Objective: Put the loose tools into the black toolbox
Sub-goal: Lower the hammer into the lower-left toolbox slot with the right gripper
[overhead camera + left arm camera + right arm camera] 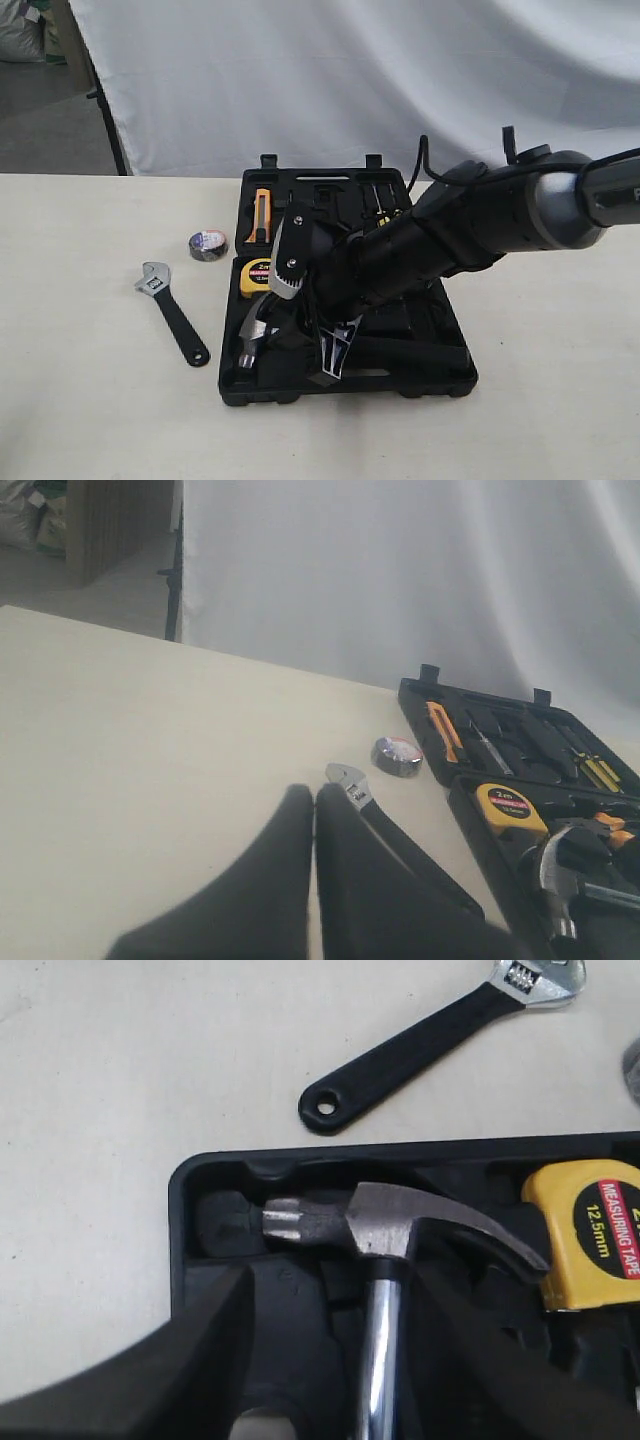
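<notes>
The silver-headed claw hammer with a black handle [400,1222] is laid inside the large black moulded plastic toolbox [185,1210], in the half that also carries the yellow tape measure [590,1230]. Its head is placed in the corner recess of the toolbox. The right gripper [345,1390] is held over the steel shaft with its jaws parted. A gap is seen on each side of the shaft, so the hammer is judged to be not yet grasped.

The step in hand is judged to be the grasping of the hammer. It is done well if the gripper is lowered over the shaft and closed on it. Whether the head is fully seated cannot be told.

The silver-jawed adjustable wrench with a black handle [172,312] and the small dark tape roll [207,244] are not yet packed. Both are lying on the pale table [80,400] outside the toolbox, on the side of the hammer corner. The left gripper [315,880] is pressed together and empty, outside the toolbox and high above the table.
</notes>
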Available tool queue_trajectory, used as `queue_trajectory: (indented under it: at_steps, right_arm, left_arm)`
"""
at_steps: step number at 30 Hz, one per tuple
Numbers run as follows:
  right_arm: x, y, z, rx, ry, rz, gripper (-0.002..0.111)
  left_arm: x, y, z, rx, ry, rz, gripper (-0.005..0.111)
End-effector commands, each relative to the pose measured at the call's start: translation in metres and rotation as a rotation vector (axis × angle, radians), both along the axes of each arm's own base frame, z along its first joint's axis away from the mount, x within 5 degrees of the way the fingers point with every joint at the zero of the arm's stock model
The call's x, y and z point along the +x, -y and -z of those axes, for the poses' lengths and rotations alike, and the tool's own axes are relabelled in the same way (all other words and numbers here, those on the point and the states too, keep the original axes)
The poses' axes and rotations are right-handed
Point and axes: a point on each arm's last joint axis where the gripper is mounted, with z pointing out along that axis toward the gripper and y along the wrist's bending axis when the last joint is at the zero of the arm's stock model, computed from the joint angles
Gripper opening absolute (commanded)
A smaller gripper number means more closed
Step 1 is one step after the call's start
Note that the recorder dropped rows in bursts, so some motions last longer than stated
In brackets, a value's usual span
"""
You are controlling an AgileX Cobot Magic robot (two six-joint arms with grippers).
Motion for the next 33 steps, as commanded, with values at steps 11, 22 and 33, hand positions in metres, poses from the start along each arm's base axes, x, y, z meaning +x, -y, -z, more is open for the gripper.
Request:
queue_trajectory:
  at_steps: [11, 22, 33]
  right_arm:
    - [0.003, -0.003, -0.004, 0.012, 0.037, 0.041, 0.046]
    - [0.015, -0.011, 0.015, 0.099, -0.066, 0.307, 0.010]
    - [0.011, -0.019, 0.034, 0.095, -0.129, 0.197, -0.001]
  left_arm:
    - [-0.001, -0.001, -0.002, 0.002, 0.013, -0.026, 0.001]
    - [-0.001, -0.001, -0.002, 0.002, 0.013, -0.026, 0.001]
    - [-0.001, -0.001, -0.002, 0.002, 0.013, -0.026, 0.001]
